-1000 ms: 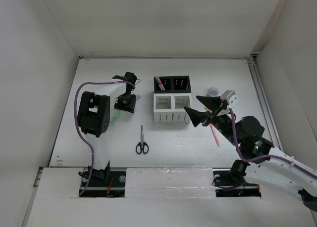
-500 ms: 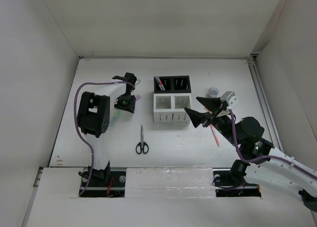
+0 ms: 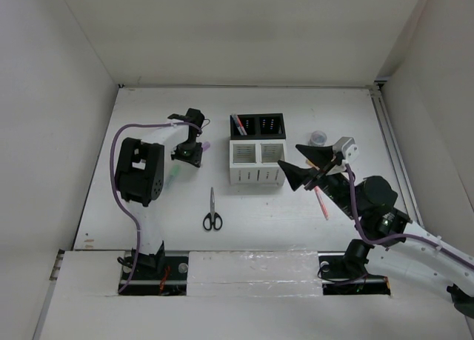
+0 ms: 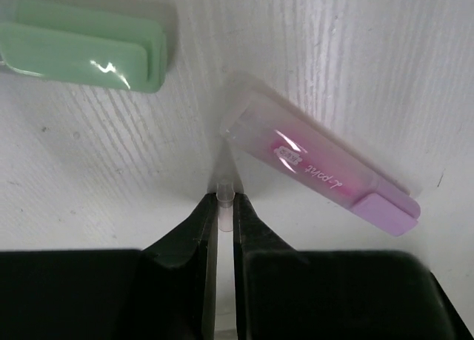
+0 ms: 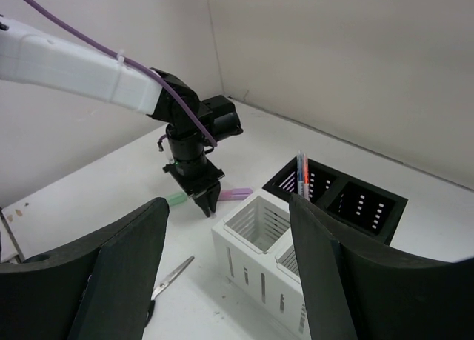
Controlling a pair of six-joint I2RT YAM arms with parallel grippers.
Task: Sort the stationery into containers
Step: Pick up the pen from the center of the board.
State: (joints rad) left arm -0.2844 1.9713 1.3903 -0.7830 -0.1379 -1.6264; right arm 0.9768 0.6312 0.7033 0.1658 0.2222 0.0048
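Our left pincer (image 4: 224,207) is pinched together right down at the desk (image 4: 355,36), and as far as we can see it's got something small clamped. The pink highlighter (image 4: 311,162) lies flat just past the tips, with the green highlighter (image 4: 81,51) further left. Our right pincer (image 5: 228,207) hangs spread apart and empty, just beside the white containers (image 5: 248,270). The scissors (image 3: 212,210) lie nearer our bases.

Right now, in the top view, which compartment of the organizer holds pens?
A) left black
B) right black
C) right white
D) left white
A: the pens stand leaning in the left black compartment, and no pens show in the other three.
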